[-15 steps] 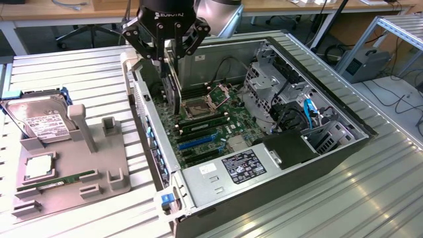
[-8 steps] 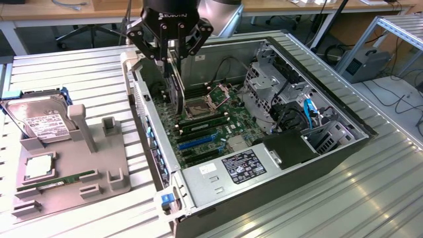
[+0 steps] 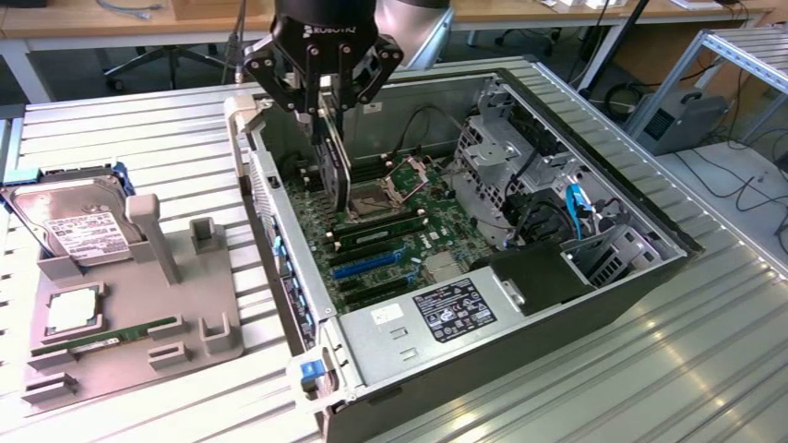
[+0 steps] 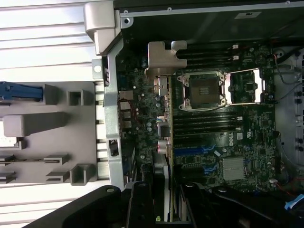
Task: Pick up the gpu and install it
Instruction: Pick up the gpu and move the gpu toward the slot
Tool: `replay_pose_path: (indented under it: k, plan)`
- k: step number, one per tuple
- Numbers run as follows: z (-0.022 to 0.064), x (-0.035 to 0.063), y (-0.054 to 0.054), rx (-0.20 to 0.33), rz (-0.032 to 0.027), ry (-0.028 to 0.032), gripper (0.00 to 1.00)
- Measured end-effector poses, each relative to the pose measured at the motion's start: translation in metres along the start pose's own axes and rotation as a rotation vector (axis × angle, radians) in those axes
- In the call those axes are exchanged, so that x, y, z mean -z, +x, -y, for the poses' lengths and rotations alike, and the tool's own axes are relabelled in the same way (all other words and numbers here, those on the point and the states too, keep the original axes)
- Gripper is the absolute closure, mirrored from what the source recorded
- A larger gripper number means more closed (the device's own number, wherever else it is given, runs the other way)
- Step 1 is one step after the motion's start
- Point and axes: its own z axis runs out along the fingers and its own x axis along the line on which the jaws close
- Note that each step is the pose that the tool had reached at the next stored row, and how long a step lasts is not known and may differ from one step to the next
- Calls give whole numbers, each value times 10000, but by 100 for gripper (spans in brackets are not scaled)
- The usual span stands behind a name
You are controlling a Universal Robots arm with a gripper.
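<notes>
Claw [image 3: 325, 100] clamped on gpu [image 3: 334, 159]; card upright over mobo [image 3: 412, 231], close to case wall [image 3: 264, 217].

gripper [image 4: 164, 190] holds gpu [image 4: 163, 130] edge-on above motherboard [image 4: 237, 137].

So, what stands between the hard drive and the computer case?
A tall grey post and a short post of the parts holder; the exterior view shows them.
</notes>
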Motion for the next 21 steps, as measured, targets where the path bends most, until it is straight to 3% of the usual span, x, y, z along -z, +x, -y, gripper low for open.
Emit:
replay_pose_path:
  k: [21]
  plan:
    - [-9, -31, -122, 0, 0, 1, 73]
